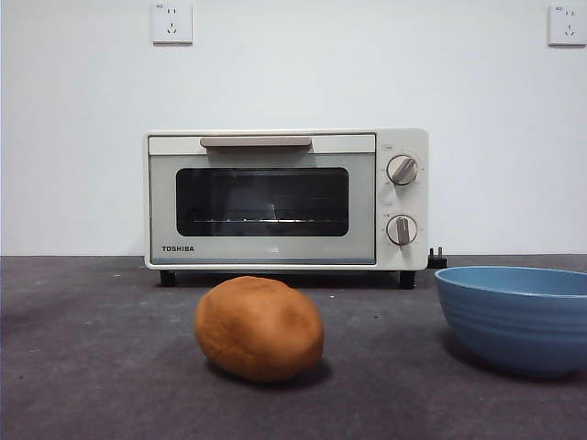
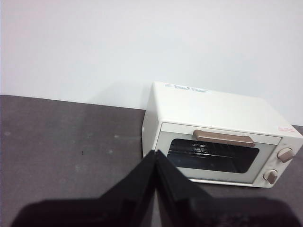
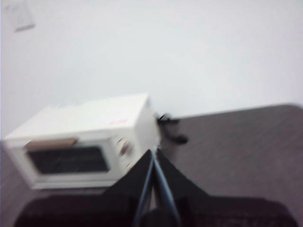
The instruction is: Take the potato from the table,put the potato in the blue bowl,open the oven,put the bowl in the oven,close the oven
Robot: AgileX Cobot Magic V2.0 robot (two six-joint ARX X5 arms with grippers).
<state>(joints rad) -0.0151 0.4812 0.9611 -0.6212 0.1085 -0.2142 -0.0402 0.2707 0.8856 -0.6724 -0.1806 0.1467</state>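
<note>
on the table [image 1: 92, 367] sit the potato [image 1: 260, 327] and bowl [image 1: 515, 316], before the closed oven [image 1: 286, 199]; both grippers, left [image 2: 156, 152] and right [image 3: 154, 152], are pinched together, empty.

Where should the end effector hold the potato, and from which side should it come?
Probably from above, closing across the short width of the potato. It lies on its long side on the table, with open space around it; the blue bowl stands apart.

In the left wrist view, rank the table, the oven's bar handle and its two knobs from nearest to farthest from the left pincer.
1. table, directly below the left pincer.
2. bar handle, on the oven.
3. knobs, far end; too close to separate.
</note>
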